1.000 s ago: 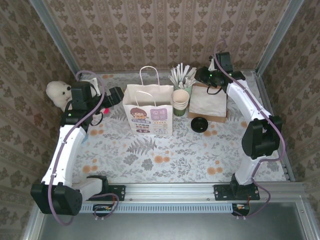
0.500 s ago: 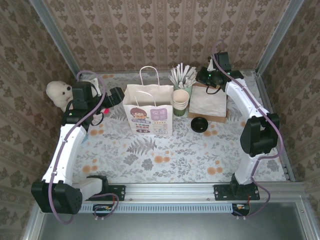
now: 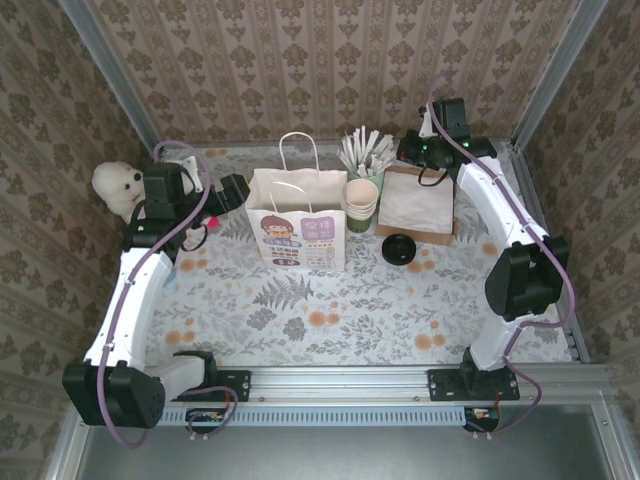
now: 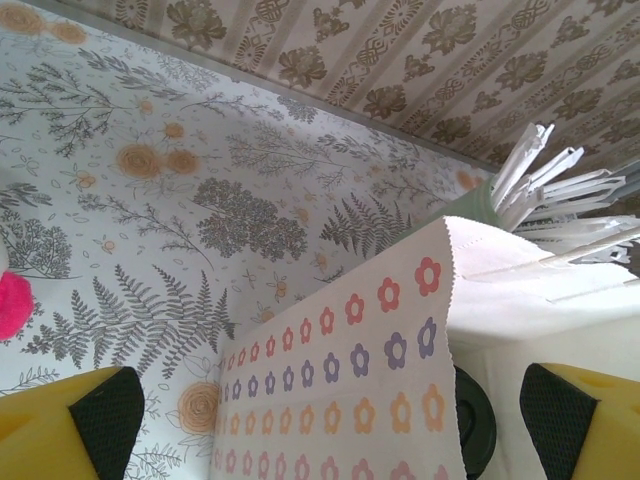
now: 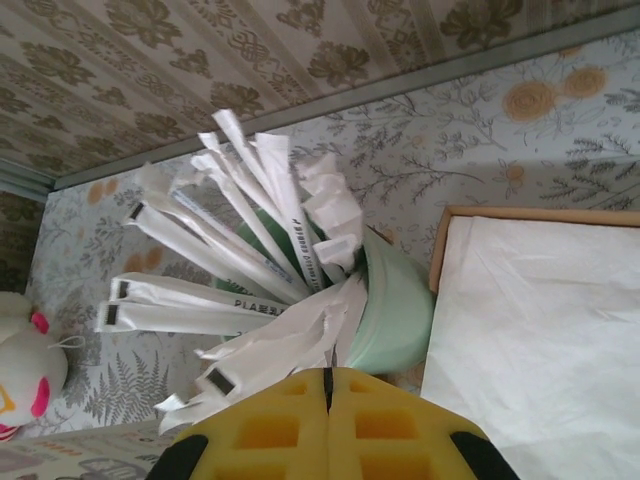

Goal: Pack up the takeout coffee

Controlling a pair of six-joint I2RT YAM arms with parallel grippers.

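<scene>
Just right of the paper bag [image 3: 296,225]: mint cup of straws, just beside the cream cups [image 3: 361,196]. Farther right, right tool [image 5: 328,400] shut over wrapped straws [image 5: 250,230], catch uncertain; left tool [image 4: 330,420] spread wide at bag's left. Draw straight up, sparing neighbouring straws.

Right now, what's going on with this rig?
The right gripper has its jaws shut right by the mint cup of wrapped straws; whether it pinches one I cannot tell. The left gripper, jaws wide open, sits at the left side of the upright paper bag.
</scene>
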